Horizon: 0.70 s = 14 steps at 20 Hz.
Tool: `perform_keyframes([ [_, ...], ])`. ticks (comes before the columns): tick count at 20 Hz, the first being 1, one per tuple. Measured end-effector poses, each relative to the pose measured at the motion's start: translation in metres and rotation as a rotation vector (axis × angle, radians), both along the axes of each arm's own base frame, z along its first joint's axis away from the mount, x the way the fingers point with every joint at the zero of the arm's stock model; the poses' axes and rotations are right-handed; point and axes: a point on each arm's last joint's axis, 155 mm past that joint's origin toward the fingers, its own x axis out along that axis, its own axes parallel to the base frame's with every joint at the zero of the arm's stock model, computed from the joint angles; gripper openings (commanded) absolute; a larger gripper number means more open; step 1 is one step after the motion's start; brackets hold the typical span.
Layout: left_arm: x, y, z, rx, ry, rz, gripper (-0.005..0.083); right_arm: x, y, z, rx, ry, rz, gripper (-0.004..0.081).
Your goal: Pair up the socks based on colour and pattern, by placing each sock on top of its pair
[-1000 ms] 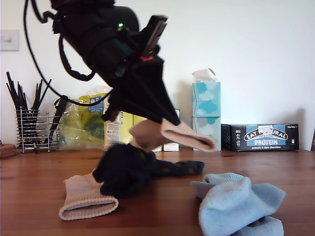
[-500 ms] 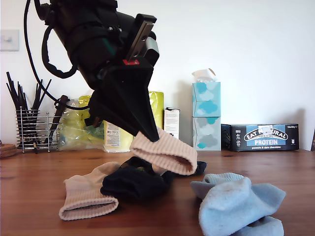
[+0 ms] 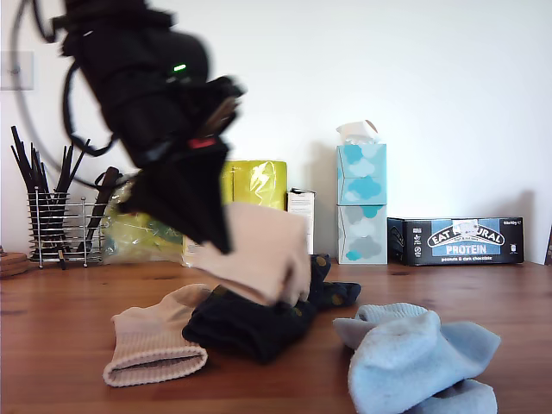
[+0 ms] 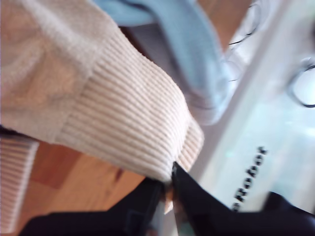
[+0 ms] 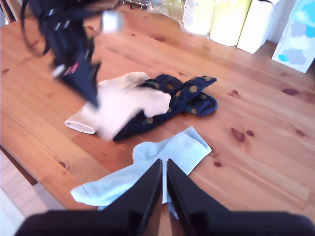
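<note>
Clamped on the ribbed cuff of a beige sock [image 4: 123, 118], my first hand [image 4: 167, 189] carries it above the navy spotted socks [image 3: 250, 323]. Its partner, the second beige sock [image 3: 151, 345], lies on the desk [image 3: 285, 379] right beside them. My second hand [image 5: 164, 184] hangs pressed together over the blue socks [image 5: 147, 167]. Risk: the dangling foot may snag the navy pair.

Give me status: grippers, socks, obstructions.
My first gripper shut on a beige sock, carried above the navy socks. My second gripper shut, empty. Other beige sock partly under the navy ones.
</note>
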Motion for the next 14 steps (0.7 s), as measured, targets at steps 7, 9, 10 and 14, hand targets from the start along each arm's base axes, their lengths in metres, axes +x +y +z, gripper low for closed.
perform_keyframes([
  [7,0.075,0.086,0.016,0.023,-0.138,0.266,-0.0024,-0.001,-0.001,-0.002,-0.005,0.008,0.0,-0.0012],
  [9,0.073,0.078,0.027,-0.015,-0.154,0.249,-0.0024,-0.001,-0.001,-0.002,-0.005,0.008,0.0,-0.0012],
  [10,0.074,0.076,0.029,-0.021,-0.163,0.246,-0.0024,-0.001,-0.001,-0.002,-0.005,0.008,0.0,-0.0012],
  [14,0.112,0.085,0.038,0.021,-0.314,0.34,-0.0024,-0.001,-0.001,-0.002,-0.005,0.008,0.0,-0.0012],
])
